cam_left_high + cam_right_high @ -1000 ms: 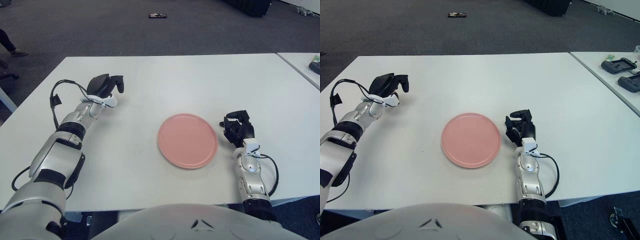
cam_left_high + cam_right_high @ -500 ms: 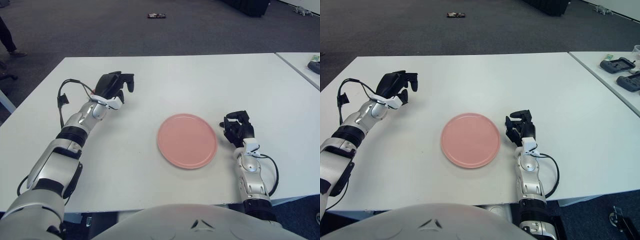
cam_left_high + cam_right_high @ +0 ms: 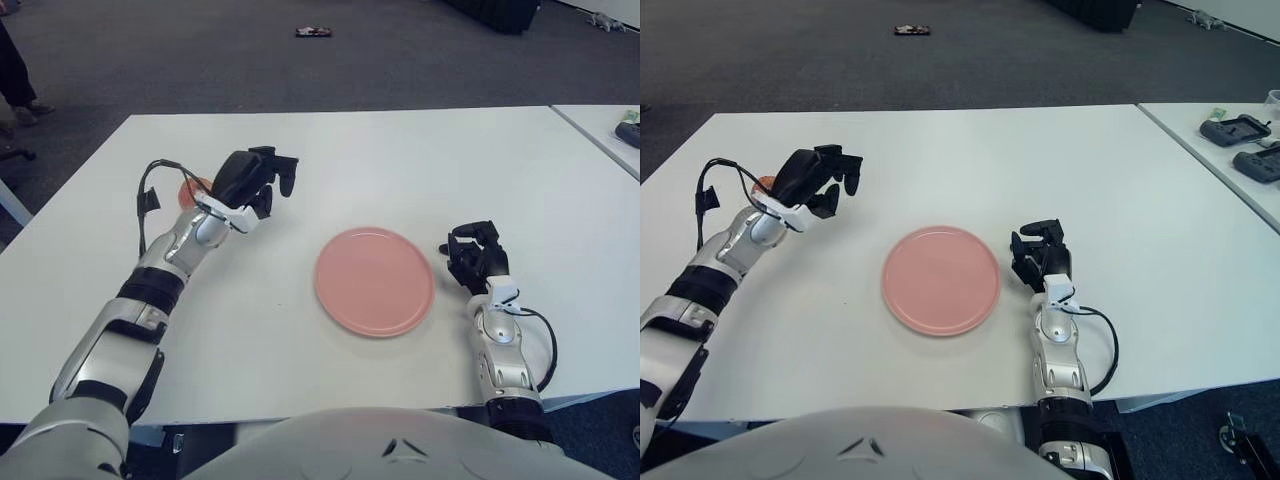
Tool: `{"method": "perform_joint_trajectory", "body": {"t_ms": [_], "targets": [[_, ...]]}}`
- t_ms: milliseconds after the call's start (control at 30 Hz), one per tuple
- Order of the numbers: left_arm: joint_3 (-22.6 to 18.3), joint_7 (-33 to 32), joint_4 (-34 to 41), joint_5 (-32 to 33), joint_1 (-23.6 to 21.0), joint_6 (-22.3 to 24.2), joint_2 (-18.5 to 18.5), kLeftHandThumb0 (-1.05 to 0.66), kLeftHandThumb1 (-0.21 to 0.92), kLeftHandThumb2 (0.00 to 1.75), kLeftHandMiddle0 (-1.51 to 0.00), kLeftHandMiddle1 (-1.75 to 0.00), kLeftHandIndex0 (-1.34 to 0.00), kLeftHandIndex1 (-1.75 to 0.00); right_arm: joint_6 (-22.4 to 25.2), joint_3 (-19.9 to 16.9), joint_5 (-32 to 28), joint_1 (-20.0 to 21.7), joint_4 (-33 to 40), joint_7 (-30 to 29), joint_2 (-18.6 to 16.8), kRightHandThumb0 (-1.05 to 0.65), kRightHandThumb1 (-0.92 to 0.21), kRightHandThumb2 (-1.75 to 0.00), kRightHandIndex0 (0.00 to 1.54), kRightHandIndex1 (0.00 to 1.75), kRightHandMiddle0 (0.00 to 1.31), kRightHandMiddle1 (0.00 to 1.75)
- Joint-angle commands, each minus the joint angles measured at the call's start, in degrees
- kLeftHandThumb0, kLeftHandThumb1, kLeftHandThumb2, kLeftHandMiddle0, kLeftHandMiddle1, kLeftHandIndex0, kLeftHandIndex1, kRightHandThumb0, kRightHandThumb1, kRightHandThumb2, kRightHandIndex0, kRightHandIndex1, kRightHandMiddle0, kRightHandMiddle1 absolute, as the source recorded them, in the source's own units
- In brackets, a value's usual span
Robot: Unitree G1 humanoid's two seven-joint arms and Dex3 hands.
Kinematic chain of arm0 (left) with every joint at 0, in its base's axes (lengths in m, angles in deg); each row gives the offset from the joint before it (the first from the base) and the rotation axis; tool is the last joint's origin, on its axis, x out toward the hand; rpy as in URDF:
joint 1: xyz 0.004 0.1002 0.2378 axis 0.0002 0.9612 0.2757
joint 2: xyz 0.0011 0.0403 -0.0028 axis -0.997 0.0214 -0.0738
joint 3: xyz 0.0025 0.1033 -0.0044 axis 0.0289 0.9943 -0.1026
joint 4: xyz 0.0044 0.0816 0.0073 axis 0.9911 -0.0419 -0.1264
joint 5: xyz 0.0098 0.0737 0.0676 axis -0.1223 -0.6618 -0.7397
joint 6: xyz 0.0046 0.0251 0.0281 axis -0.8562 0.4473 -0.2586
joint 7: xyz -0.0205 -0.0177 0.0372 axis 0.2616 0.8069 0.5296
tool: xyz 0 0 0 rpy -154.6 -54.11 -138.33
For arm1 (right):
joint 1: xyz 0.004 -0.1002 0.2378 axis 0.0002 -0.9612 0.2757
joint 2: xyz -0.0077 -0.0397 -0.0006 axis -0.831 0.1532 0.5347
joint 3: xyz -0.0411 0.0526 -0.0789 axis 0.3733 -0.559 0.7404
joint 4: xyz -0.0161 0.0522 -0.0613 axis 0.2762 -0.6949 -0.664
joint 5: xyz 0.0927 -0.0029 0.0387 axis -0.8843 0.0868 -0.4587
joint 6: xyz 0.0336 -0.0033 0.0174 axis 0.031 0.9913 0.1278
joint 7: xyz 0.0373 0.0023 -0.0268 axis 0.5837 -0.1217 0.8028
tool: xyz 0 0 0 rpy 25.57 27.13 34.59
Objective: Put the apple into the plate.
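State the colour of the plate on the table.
The plate is plain pink, clearest in the left eye view.

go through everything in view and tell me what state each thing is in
Round pink plate: flat on the white table, nothing in it.
Orange-red apple: on the table, mostly hidden behind the left hand.
Left hand: nearly closed, holding nothing.
Right hand: curled, right of the plate.

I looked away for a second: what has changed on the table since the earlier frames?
The left hand has swung rightward across the table toward the pink plate, uncovering part of the apple behind its wrist. It holds nothing. The plate and the right hand beside its right edge have not moved.
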Motion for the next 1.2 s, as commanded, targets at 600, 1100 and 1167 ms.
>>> {"method": "perform_joint_trajectory", "body": {"t_ms": [600,1100,1167], "targets": [[-2.4,-6.6,-10.5,-8.9,-4.6,9.4,-3.2,0.13,0.13,1.50,-0.74,-1.75,-0.68,-1.64,-0.6,0.2,-0.2,0.7,0.0,-0.2,-0.1,-0.35,-0.89,-0.57,0.51,1.23,0.21,1.75],[0.2,-8.9,-16.3,-13.7,-8.6,13.9,-7.2,-0.75,0.30,0.91,0.00,-0.69,-0.01,-0.88,-0.6,0.4,0.4,0.6,-0.1,-0.5,0.1,-0.35,-0.88,-0.59,0.51,1.23,0.22,1.75],[1.1,-8.0,-19.8,-14.1,-10.6,13.4,-7.7,-0.80,0.34,0.87,0.00,-0.50,0.00,-0.69,-0.4,0.4,0.4,0.6,0.0,-0.5,0.0,-0.35,-0.88,-0.59,0.51,1.23,0.22,1.75]]}}
